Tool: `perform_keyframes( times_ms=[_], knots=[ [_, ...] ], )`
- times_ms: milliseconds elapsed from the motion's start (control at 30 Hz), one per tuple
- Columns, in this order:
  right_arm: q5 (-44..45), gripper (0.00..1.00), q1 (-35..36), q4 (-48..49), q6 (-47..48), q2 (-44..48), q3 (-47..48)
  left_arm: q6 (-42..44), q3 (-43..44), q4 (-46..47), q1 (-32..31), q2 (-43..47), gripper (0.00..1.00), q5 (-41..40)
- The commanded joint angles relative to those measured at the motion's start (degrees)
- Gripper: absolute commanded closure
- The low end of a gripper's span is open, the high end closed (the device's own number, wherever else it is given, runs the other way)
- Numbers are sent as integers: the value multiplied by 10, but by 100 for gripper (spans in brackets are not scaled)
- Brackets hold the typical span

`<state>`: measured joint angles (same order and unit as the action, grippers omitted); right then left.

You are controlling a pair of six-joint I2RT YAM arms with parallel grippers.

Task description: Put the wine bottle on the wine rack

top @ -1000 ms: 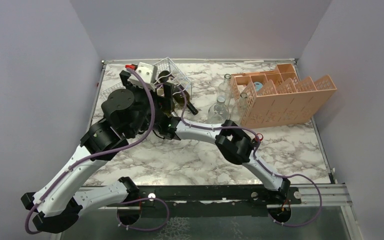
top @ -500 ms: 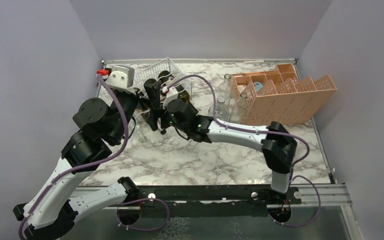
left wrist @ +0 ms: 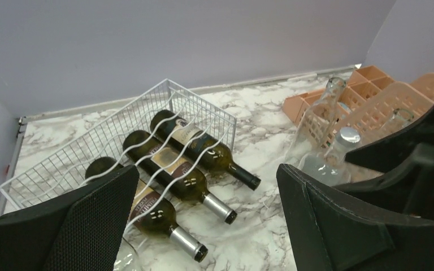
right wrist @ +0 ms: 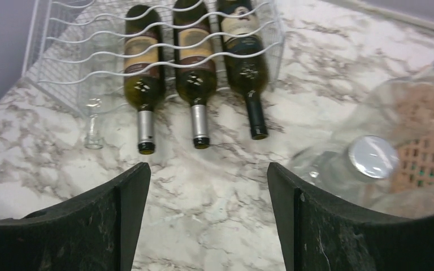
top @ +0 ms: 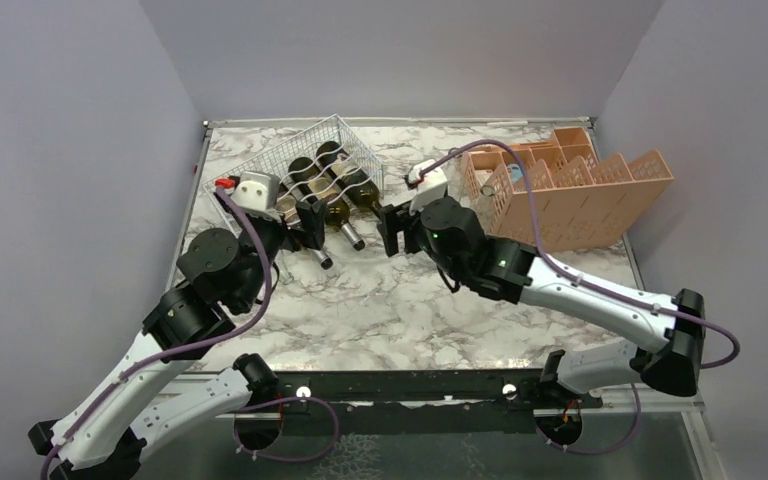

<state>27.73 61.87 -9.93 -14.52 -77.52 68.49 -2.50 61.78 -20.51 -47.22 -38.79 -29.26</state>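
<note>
the wine bottle (right wrist: 242,53) now lies in the wine rack (right wrist: 56,76), rightmost of three dark bottles, its neck poking out past the front wire over the table (right wrist: 203,226). half a second ago both my arms were crowded over that rack; now the right one has pulled up and away to the right (so the placing looks done to me). my right end effector (right wrist: 206,175) is spread wide with nothing in it, and my left end effector (left wrist: 206,175) likewise gapes empty, touching nothing.
</note>
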Motion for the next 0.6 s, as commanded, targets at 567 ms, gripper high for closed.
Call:
perform_keyframes(
  times_ms=[567],
  knots=[
    [45,14,-145,-169,2,-31,49,-193,-114,-9,0,-102,1,24]
  ],
)
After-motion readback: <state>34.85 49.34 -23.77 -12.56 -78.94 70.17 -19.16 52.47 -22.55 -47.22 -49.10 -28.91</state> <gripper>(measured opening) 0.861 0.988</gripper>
